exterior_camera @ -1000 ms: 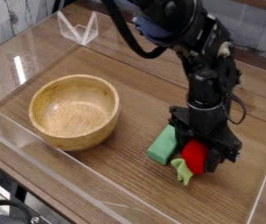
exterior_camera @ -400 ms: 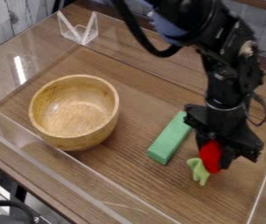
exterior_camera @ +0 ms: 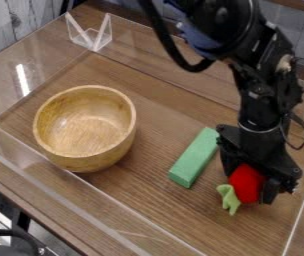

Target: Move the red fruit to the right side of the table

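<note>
Black gripper fingers (exterior_camera: pixel 286 186) surround a glossy red toy fruit (exterior_camera: pixel 247 183) near a round tan wooden bowl (exterior_camera: pixel 84 128), which sits empty.

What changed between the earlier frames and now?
The glossy red toy fruit with the light-green leafy stem moved toward the picture's right, away from the green rectangular block. The black tool went with it and is still over it. Block and round wooden bowl stayed put.
</note>
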`<action>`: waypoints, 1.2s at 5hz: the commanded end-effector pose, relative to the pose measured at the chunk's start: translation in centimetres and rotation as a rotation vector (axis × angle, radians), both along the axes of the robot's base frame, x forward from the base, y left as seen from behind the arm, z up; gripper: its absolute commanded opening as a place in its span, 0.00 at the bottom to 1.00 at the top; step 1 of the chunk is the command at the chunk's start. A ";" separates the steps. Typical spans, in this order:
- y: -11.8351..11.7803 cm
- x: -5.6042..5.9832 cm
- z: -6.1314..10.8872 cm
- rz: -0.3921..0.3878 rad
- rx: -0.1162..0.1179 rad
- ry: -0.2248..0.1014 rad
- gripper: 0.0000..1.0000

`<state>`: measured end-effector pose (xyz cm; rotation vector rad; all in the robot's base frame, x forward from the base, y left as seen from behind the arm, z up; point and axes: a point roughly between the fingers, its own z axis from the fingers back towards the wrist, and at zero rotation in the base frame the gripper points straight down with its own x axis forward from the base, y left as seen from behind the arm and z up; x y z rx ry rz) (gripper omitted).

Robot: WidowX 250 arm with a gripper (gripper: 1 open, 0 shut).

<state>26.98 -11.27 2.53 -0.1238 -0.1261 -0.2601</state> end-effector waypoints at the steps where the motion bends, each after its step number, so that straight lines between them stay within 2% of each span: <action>1: 0.0 1.2 0.7 0.004 -0.013 -0.044 0.00; 2: 0.5 1.0 0.7 0.051 -0.015 -0.034 1.00; 3: 0.9 0.8 0.7 0.099 -0.018 -0.025 1.00; 5: 0.0 0.5 1.1 0.074 -0.022 -0.006 1.00; 6: 0.1 0.3 1.2 0.121 -0.025 0.002 1.00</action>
